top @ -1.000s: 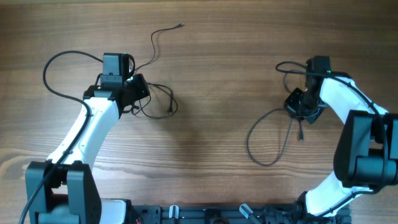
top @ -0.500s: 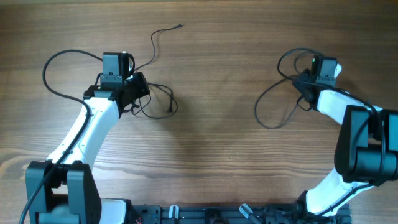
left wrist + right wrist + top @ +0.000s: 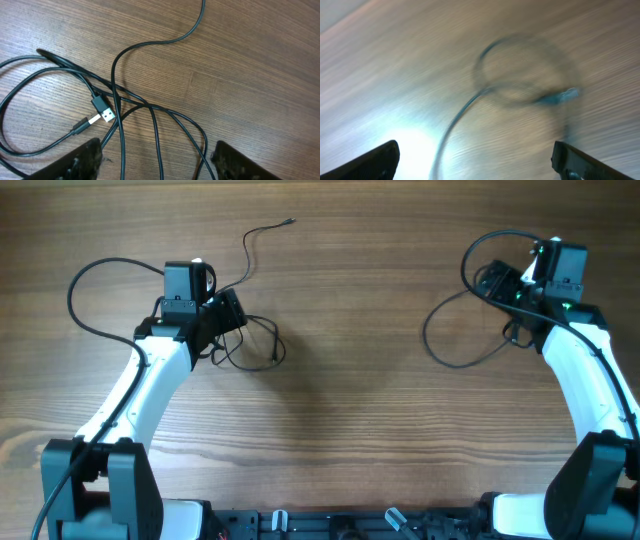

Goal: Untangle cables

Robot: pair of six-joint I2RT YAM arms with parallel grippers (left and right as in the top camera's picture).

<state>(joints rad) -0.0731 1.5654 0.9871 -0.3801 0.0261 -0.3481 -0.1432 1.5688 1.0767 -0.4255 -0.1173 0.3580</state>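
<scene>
We saw the right gripper (image 3: 497,283) swing away from the robot's base and out to the right, dragging its looped cable (image 3: 426,338) along. The loop ended up farther from the base and farther right than a second earlier. The gripper's jaws then spread wide. The left gripper (image 3: 159,160) also parted its jaws, above its tangle of cables (image 3: 114,85).

I see one wooden desk (image 3: 340,430) filling all three views, with mid-brown boards and grain running left to right. From overhead the light is even. The right wrist view shows a pale glare (image 3: 415,145) on the blurred wood.
</scene>
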